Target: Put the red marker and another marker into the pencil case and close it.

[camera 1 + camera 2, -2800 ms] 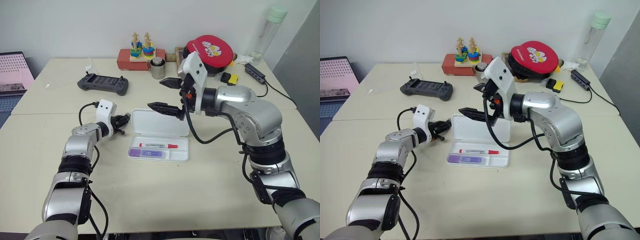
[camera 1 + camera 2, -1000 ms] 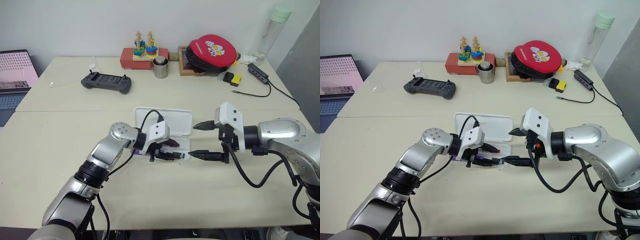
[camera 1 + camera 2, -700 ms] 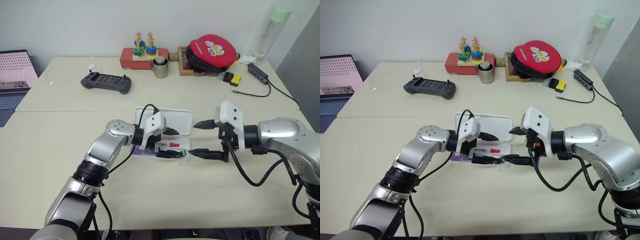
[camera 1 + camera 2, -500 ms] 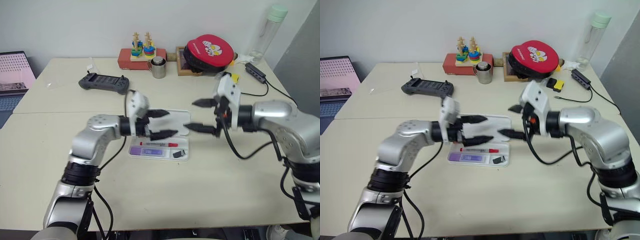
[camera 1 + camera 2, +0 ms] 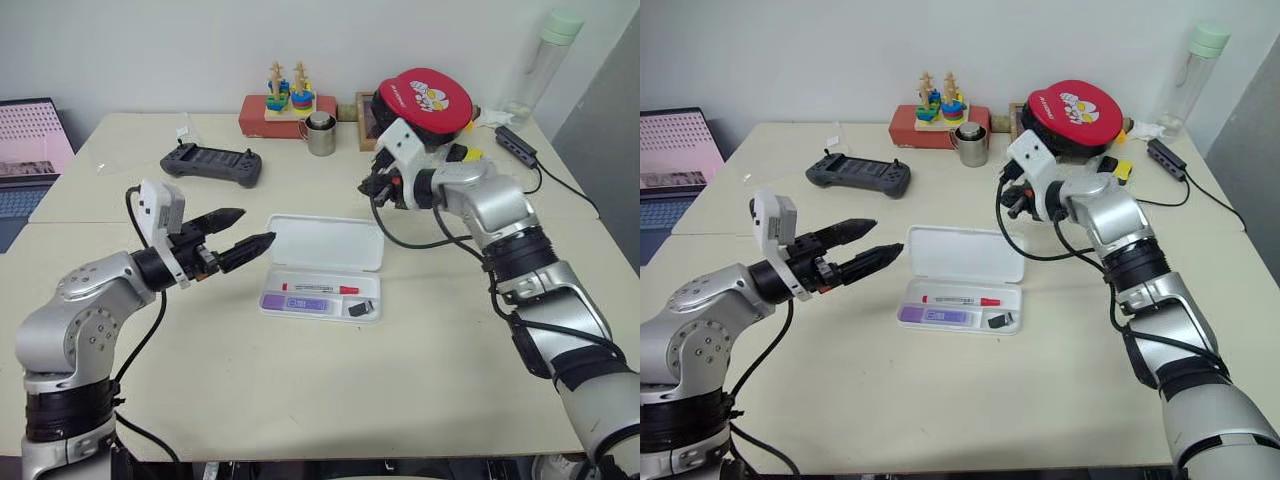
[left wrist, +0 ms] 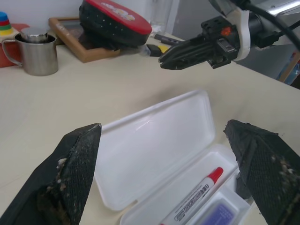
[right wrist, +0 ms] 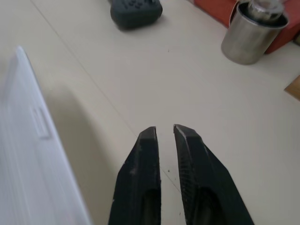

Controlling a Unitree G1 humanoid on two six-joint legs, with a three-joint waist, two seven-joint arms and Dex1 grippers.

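The pencil case lies open mid-table, its lid (image 5: 325,241) flat behind the shallow tray (image 5: 372,297). In the tray rest the red marker (image 5: 318,288) and, nearer me, the lilac marker (image 5: 296,302), with a small black object (image 5: 358,309) at the right end. My left gripper (image 5: 258,225) hovers open just left of the case, pointing at it, with nothing between its fingers (image 6: 70,187). My right gripper (image 5: 366,188) is shut and empty, hanging above the table behind the lid's far right corner; its fingertips (image 7: 149,133) nearly touch.
At the back stand a dark game controller (image 5: 210,165), a metal cup (image 5: 320,135), a red box with stacking toys (image 5: 275,108), a red round pad (image 5: 425,97), a bottle (image 5: 540,60) and a cabled adapter (image 5: 510,145). A laptop (image 5: 30,140) sits far left.
My left gripper pulled out of the tray, moved left and up, and opened wide. My right gripper swung from the case's front right to behind the lid and shut. A small black object now lies in the tray.
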